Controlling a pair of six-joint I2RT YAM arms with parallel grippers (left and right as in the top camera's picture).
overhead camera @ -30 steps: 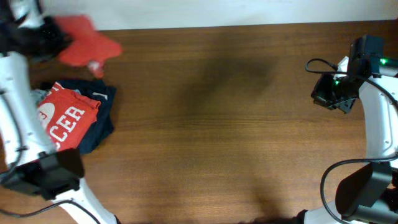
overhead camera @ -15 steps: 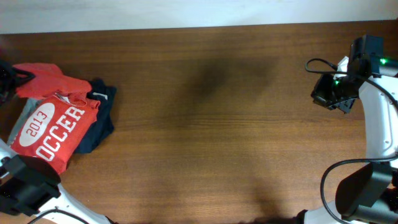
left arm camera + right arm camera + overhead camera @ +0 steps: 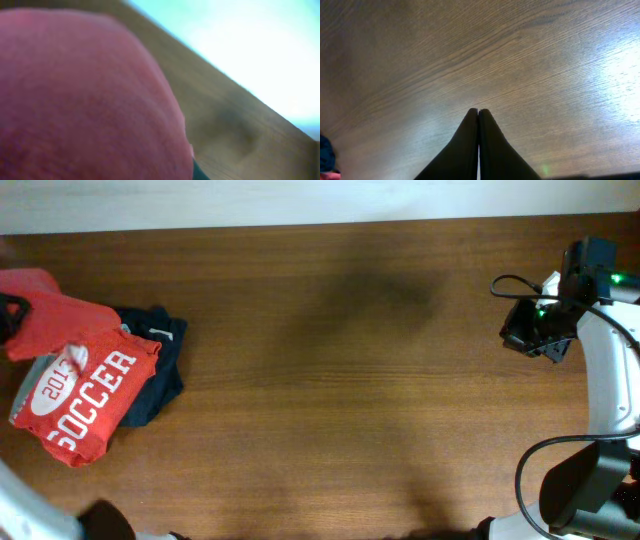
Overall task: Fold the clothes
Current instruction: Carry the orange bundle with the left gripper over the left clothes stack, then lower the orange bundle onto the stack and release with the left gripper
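Shirt (image 3: 60,315), pinched by left gripper (image 3: 10,308) at nine o'clock, should be spread flat at centre; right gripper (image 3: 478,111) is clenched, empty

- The counter (image 3: 350,380) is bare wood from the left pile to the right edge, so I could sweep an end effector through there freely.
- The far left is crowded. The bunched orange-red T-shirt (image 3: 60,320) touches the folded red "2013 SOCCER" shirt (image 3: 85,395), which lies on a dark navy garment (image 3: 165,365).
- My right end effector (image 3: 478,115), jaws pressed together, hangs near the right edge over bare wood.
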